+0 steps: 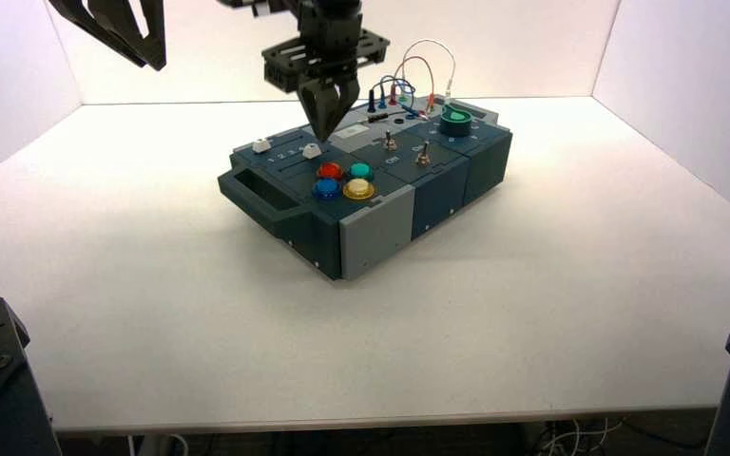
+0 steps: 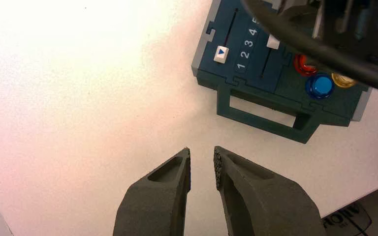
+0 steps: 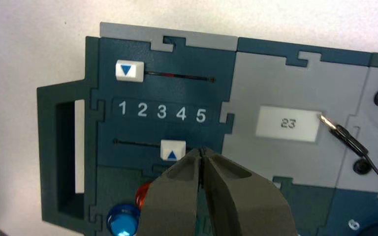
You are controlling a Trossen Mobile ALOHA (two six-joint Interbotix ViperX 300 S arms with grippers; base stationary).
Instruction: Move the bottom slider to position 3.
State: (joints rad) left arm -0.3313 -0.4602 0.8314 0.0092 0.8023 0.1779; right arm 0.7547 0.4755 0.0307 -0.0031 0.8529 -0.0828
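Observation:
The bottom slider (image 3: pixel 173 150) is a small white knob with a blue arrow, on the dark track nearest the coloured buttons. Its arrow points between the printed 3 (image 3: pixel 162 112) and 4. My right gripper (image 3: pixel 203 150) is shut and empty, with its tips right beside the knob on the side of the 5. In the high view the right gripper (image 1: pixel 328 123) hangs over the box just behind this knob (image 1: pixel 312 150). The twin knob (image 3: pixel 129 71) sits by the 1. My left gripper (image 2: pixel 202 157) is open and empty, held high off the box's left (image 1: pixel 143 38).
Red (image 1: pixel 329 171), green (image 1: pixel 360 171), blue (image 1: pixel 326 188) and yellow (image 1: pixel 358 189) buttons sit in front of the sliders. Two toggle switches (image 1: pixel 422 154), a green knob (image 1: pixel 455 120) and looped wires (image 1: pixel 418 71) are further right. A small display (image 3: pixel 288 123) reads 23. The box has a handle (image 1: pixel 252 190).

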